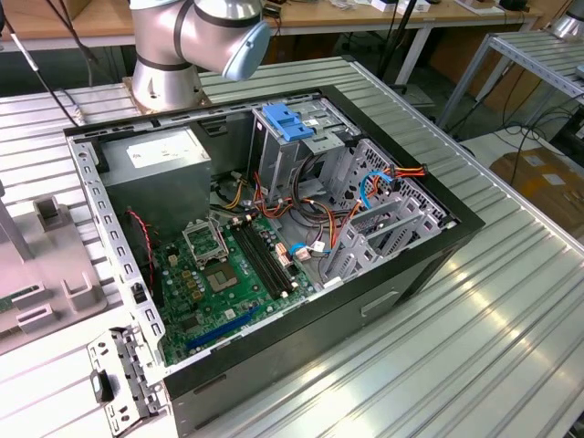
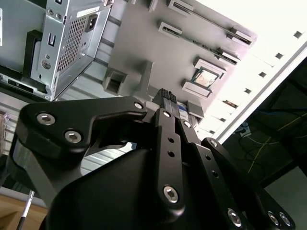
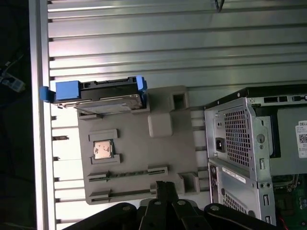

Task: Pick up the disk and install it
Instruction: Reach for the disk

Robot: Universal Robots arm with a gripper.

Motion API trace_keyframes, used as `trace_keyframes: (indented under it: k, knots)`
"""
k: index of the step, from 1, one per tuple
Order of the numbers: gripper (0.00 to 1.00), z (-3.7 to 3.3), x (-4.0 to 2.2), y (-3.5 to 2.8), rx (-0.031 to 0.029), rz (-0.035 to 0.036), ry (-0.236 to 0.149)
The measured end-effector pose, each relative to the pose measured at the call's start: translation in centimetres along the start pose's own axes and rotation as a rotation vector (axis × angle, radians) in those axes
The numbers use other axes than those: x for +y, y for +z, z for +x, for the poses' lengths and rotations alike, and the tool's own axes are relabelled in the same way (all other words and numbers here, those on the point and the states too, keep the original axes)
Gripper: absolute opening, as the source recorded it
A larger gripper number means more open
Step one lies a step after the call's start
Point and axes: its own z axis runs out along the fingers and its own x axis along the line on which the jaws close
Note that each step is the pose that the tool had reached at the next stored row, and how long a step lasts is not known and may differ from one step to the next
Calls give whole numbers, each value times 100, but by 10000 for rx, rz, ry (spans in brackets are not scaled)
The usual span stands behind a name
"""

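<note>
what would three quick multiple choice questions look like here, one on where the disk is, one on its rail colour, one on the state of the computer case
1. Where is the disk?
A) on the floor
B) on the grey fixture tray
C) in a person's hand

2. What colour are its side rails?
A) blue
B) red
C) yellow

3. How is the computer case?
A) shut by a side panel
B) wrapped in plastic
C) open, with the motherboard exposed

Answers:
1 B: the first wrist view shows the disk resting at one end of the tray, outside the case.
2 A: blue plastic shows at both ends of the disk.
3 C: the exterior view looks straight in at the board and cables.
</note>
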Motion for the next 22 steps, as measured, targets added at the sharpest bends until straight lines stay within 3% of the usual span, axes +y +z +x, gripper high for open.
trace_keyframes:
  k: [5, 8, 22]
  knots:
    - [11, 48, -4, 0, -1, 0, 0]
    - [11, 253, -12, 10, -1, -1, 0]
    - [11, 405, 47, 32, -1, -1, -1]
